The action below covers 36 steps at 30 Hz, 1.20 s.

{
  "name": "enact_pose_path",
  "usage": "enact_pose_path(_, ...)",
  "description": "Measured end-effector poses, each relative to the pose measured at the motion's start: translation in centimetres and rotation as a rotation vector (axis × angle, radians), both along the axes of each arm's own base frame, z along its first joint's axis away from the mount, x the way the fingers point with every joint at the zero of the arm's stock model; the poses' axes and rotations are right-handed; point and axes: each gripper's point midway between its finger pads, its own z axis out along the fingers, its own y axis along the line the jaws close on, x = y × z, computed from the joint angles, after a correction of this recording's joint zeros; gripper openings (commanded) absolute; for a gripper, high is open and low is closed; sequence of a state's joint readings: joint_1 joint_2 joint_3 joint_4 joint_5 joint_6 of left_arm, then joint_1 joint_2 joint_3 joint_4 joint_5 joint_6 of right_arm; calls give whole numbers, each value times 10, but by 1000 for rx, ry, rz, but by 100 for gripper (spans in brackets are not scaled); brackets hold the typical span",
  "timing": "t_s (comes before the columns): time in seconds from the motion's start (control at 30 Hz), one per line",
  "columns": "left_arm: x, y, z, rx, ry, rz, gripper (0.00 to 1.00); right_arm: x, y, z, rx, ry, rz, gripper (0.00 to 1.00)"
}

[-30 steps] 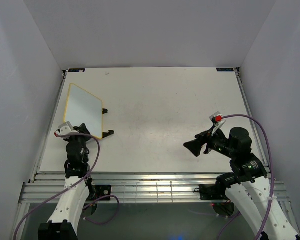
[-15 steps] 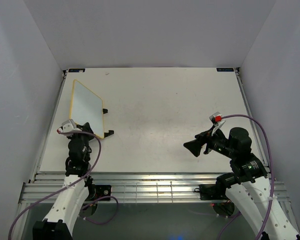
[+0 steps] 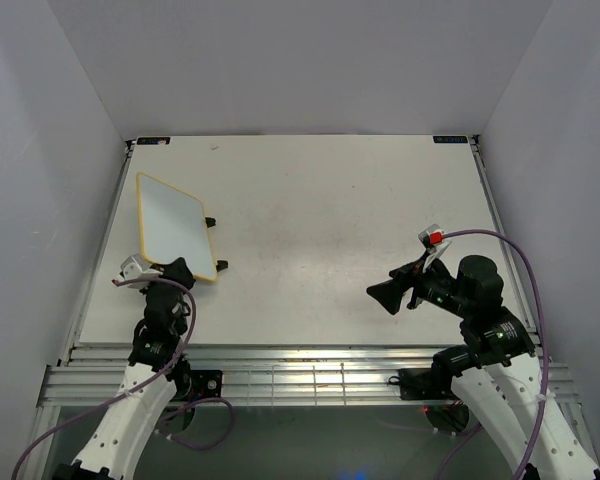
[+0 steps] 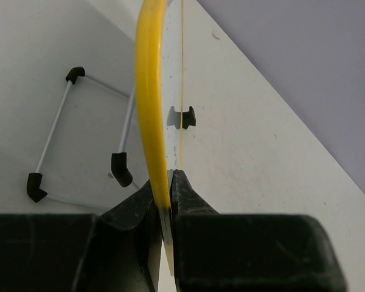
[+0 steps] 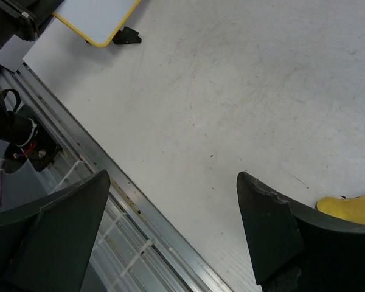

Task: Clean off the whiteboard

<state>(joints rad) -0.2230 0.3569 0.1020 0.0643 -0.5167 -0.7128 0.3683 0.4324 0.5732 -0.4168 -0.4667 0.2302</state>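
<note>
L end effector clamped on whiteboard near edge, far-left of counter | R end effector open, empty, right side | face looks blank | tip: hold firm, don't twist frame, brace board against wipe pressure

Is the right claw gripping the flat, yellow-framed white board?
No, the left gripper pinches the whiteboard; the right gripper hangs open.

Lab bench in white-walled enclosure
</note>
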Motion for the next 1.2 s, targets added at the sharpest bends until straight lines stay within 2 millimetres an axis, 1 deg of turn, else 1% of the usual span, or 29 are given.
enact_pose_path(0.2,-9,-10,-9,-50,17,-12,0,0,0,0,0,-1,0,90)
enact_pose_path(0.43,-13,-20,-25,-106,68,-7,0,-1,-1,3,6,-16,0,90)
enact_pose_path(0.67,-13,-35,-28,-121,109,0,1,-2,-2,7,11,-35,-7,90)
enact_pose_path(0.77,-15,-40,-29,-121,120,5,8,-2,-3,7,10,-37,-11,90)
enact_pose_path(0.8,-16,-40,-30,-124,123,11,14,-2,-3,7,10,-38,-12,90)
enact_pose_path(0.83,-16,-40,-30,-127,126,16,18,-2,-3,7,10,-38,-12,90)
enact_pose_path(0.9,-16,-41,-31,-139,131,29,23,-2,-3,7,9,-38,-14,90)
enact_pose_path(0.97,-17,-40,-33,-141,145,43,24,-2,-3,7,9,-38,-14,90)
enact_pose_path(1.03,-17,-37,-36,-141,158,63,28,-1,-3,7,9,-38,-15,90)
enact_pose_path(1.1,-18,-36,-39,-133,175,78,36,-1,-3,7,9,-38,-15,90)
enact_pose_path(1.13,-19,-34,-41,-124,188,85,41,-1,-3,7,8,-38,-15,90)
enact_pose_path(1.2,-23,-33,-53,-97,240,85,43,-2,-3,7,8,-38,-14,90)
